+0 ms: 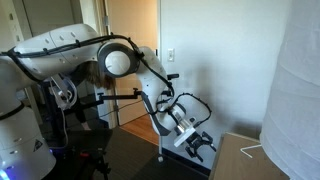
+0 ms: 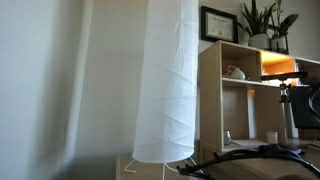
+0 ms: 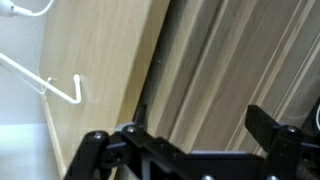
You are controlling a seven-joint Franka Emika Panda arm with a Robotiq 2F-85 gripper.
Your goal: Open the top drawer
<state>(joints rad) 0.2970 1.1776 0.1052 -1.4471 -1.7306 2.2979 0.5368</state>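
Note:
My gripper (image 1: 199,143) hangs open and empty just left of a light wooden cabinet top (image 1: 250,160) and slightly above it. In the wrist view the two black fingers (image 3: 200,128) stand wide apart with nothing between them. They are over a dark gap (image 3: 150,85) between the pale wooden panel (image 3: 100,50) and the cabinet's striped wood-grain side (image 3: 230,60). No drawer front or handle shows clearly in any view. In an exterior view only a dark part of the arm (image 2: 305,105) shows at the right edge.
A tall white paper floor lamp (image 2: 170,80) stands close by, also seen at the right (image 1: 300,70); its white wire feet (image 3: 60,88) rest on the wooden panel. An open wooden shelf unit (image 2: 215,90) holds plants (image 2: 265,20). Black cables (image 2: 250,158) lie low.

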